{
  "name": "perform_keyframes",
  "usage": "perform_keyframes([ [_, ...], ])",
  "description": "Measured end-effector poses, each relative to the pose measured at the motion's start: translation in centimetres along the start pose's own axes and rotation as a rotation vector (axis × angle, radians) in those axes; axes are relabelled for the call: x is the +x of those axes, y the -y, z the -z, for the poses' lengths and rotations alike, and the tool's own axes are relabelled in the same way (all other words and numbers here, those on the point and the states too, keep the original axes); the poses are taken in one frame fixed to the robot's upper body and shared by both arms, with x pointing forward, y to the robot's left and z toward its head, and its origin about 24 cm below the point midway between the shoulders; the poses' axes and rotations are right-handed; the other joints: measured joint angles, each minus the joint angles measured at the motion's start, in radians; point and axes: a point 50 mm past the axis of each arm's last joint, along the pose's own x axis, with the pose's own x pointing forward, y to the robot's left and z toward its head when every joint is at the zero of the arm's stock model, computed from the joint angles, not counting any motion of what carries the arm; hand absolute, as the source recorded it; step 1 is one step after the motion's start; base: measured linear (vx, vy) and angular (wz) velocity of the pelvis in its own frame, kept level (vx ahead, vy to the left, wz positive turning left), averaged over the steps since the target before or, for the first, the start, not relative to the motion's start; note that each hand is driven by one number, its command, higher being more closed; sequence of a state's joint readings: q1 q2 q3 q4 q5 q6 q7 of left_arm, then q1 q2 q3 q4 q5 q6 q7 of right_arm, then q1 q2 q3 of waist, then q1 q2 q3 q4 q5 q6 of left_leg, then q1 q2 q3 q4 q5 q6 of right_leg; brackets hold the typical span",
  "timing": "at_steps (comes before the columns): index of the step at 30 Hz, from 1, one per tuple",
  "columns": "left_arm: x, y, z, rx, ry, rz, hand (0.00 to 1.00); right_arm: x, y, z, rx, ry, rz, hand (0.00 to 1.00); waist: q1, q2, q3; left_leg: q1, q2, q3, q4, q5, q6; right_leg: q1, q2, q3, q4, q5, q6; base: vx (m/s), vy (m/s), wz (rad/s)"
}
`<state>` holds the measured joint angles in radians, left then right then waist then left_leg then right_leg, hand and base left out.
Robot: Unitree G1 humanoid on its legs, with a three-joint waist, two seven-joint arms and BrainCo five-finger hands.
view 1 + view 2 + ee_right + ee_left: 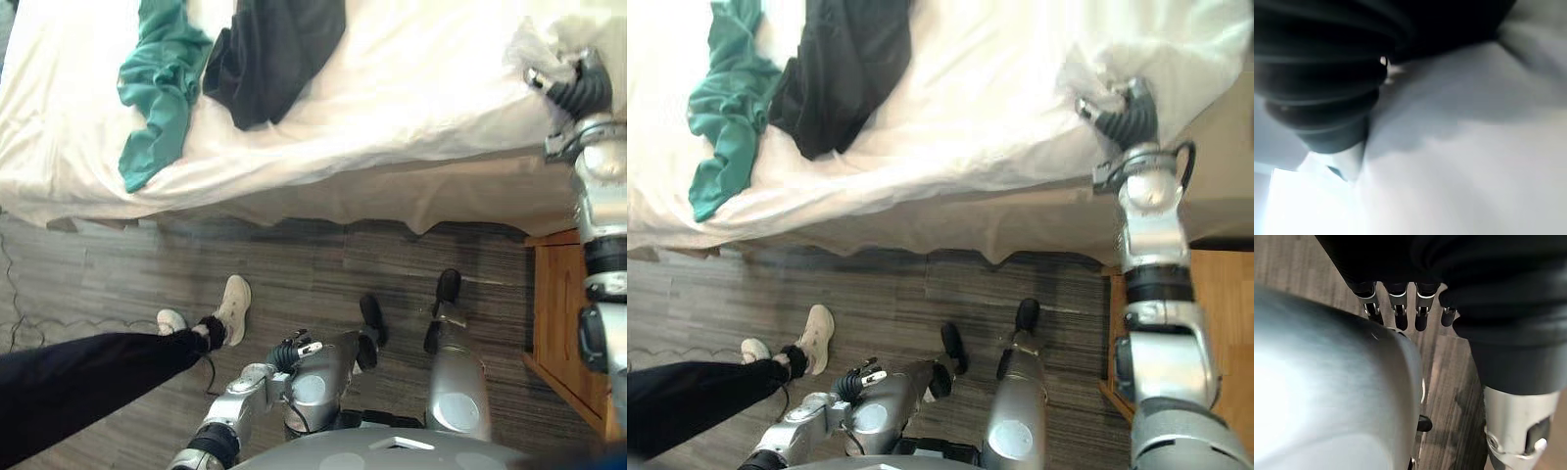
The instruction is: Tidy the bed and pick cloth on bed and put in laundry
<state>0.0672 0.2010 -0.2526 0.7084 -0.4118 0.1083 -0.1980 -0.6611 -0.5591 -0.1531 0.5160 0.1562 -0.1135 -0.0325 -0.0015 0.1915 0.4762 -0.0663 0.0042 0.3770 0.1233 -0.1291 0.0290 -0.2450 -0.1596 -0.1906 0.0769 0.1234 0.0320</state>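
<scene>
1. Spot green cloth and black cloth crumpled on bed, side by side and touching, toward its left end; reckon dropped there loose, not folded; neither picked up yet.
2. Find right hand reached out over the bed's right part, on the white sheet, with a bunched ridge of sheet just beside it; guess the placement is for tugging or smoothing, so tidy step first, cloths after.
3. See the right hand slightly open; can't tell whether it's opening, closing or still; fingers half lost in the folds; wrist view gives dark cover against sheet, nothing of a grip; touching sheet, that much certain.
4. See left hand hanging beside own thigh, well apart from bed; fingers straight and relaxed, holding nothing; idle, likely parked to keep clear.
5. Note a person's leg and shoe near the left hand, and a nightstand under the right arm; mind both when shifting left toward the cloths.
</scene>
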Motion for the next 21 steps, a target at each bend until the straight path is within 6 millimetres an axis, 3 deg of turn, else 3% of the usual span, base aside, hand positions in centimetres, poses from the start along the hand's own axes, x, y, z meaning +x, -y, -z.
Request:
perform_keyframes([
  [4, -0.6, -1.8, 1.7, -0.011, -0.033, -0.063, 0.00, -5.7, -1.6, 7.2, 0.255, -0.230, 0.119, 0.00, -0.013, -0.068, -0.079, 0.071, 0.015, 0.032, -0.041, -0.009, -0.015, 0.068, 0.032, 0.028, -0.067, 0.011, 0.000, 0.07, 0.004, -0.30],
  [5, -0.6, -1.9, 1.9, -0.014, -0.036, -0.068, 0.00, -6.8, -1.5, 8.4, 0.284, -0.276, 0.153, 0.00, -0.013, -0.075, -0.093, 0.085, 0.016, 0.039, -0.050, -0.010, -0.017, 0.081, 0.038, 0.032, -0.077, 0.012, 0.000, 0.08, 0.000, -0.33],
  [7, -0.9, -2.0, 3.1, -0.049, -0.045, -0.095, 0.00, -11.8, -0.8, 12.7, 0.372, -0.456, 0.322, 0.00, -0.022, -0.090, -0.155, 0.126, 0.019, 0.060, -0.084, -0.016, -0.026, 0.114, 0.054, 0.051, -0.111, 0.014, 0.003, 0.11, 0.007, -0.32],
  [9, -0.9, -1.8, 3.7, -0.073, -0.051, -0.105, 0.00, -15.3, 0.1, 14.9, 0.409, -0.556, 0.447, 0.00, -0.043, -0.088, -0.174, 0.157, 0.020, 0.069, -0.101, -0.020, -0.033, 0.139, 0.061, 0.055, -0.123, 0.013, 0.004, 0.13, 0.025, -0.22],
  [13, -0.8, -1.5, 4.2, -0.126, -0.059, -0.117, 0.00, -21.7, 2.5, 17.2, 0.432, -0.674, 0.728, 0.00, -0.075, -0.084, -0.201, 0.204, 0.026, 0.093, -0.121, -0.031, -0.051, 0.172, 0.079, 0.077, -0.149, 0.015, 0.007, 0.07, 0.006, -0.23],
  [17, -1.0, -1.7, 5.0, -0.153, -0.087, -0.135, 0.00, -25.7, 3.8, 18.3, 0.388, -0.789, 0.967, 0.00, -0.077, -0.090, -0.240, 0.228, 0.040, 0.104, -0.123, -0.039, -0.064, 0.202, 0.095, 0.081, -0.170, 0.013, 0.004, 0.03, -0.027, -0.09],
  [18, -1.0, -1.7, 5.2, -0.157, -0.093, -0.135, 0.00, -26.2, 4.0, 18.3, 0.388, -0.797, 1.013, 1.00, -0.077, -0.090, -0.248, 0.228, 0.041, 0.104, -0.123, -0.039, -0.064, 0.202, 0.096, 0.080, -0.170, 0.011, 0.003, 0.00, -0.024, 0.04],
  [21, -1.2, -1.4, 5.9, -0.193, -0.119, -0.140, 0.00, -27.1, 5.5, 17.7, 0.395, -0.759, 1.181, 1.00, -0.077, -0.092, -0.261, 0.241, 0.046, 0.092, -0.126, -0.039, -0.064, 0.221, 0.097, 0.063, -0.171, 0.006, 0.001, -0.02, -0.017, 0.13],
])
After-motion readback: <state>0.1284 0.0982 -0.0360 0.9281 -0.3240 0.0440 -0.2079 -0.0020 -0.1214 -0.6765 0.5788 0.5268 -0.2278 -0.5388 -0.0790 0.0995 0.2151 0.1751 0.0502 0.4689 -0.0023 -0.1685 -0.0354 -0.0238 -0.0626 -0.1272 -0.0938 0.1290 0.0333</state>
